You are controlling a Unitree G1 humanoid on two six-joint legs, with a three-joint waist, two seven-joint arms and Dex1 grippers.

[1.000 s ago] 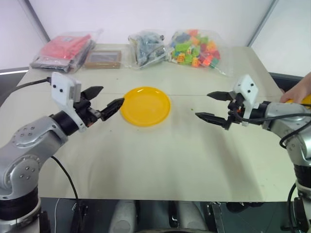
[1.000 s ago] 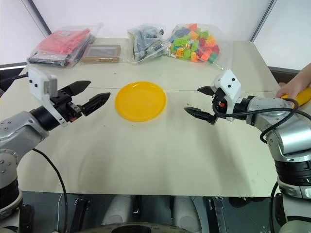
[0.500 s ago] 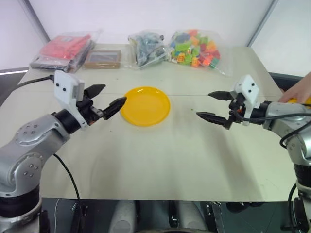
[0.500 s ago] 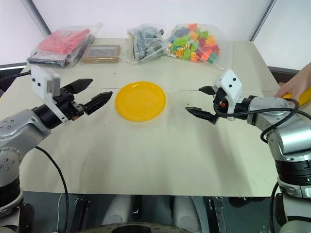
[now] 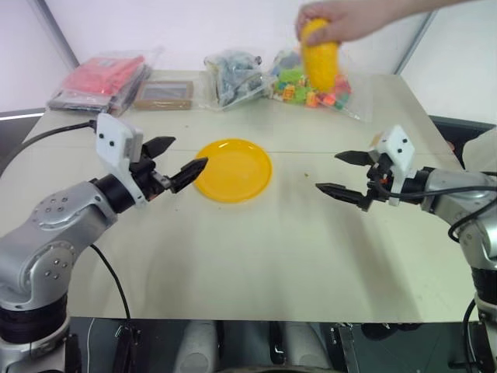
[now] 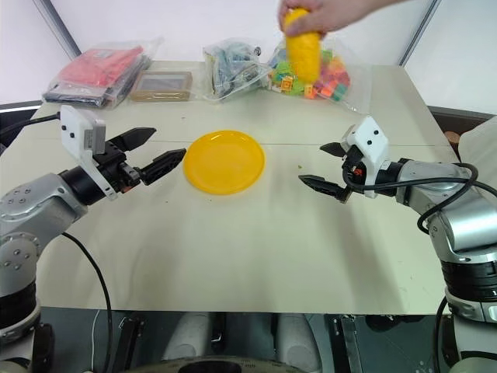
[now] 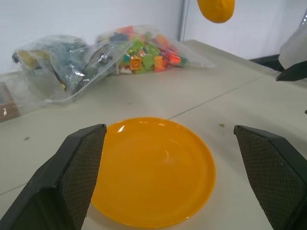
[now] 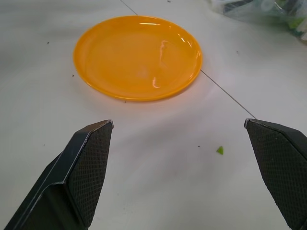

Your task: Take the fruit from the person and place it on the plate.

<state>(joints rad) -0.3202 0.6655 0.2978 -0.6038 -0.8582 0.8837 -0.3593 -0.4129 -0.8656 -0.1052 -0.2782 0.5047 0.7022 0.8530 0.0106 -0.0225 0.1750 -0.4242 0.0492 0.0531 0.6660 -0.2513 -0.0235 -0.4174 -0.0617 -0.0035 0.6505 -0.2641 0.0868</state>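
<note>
A person's hand (image 5: 345, 17) holds the yellow-orange fruit (image 5: 321, 64) upright in the air above the far side of the table, over the bag of coloured blocks. The yellow plate (image 5: 233, 169) lies empty at the table's middle. My left gripper (image 5: 177, 158) hovers open just left of the plate, pointing at it. My right gripper (image 5: 342, 172) hovers open to the right of the plate, well below and nearer than the fruit. The left wrist view shows the plate (image 7: 152, 170) and the fruit's lower end (image 7: 216, 9). The plate (image 8: 138, 56) also lies ahead in the right wrist view.
Along the table's far edge lie a clear bag of coloured blocks (image 5: 314, 78), a bag of grey parts (image 5: 234, 76), a small framed box (image 5: 165, 94) and a red packet (image 5: 105, 78). A small green crumb (image 8: 219, 150) lies right of the plate.
The person's hand has lifted the fruit from the table's right edge up and over to above the far middle. Both grippers stay open and hardly moved.
</note>
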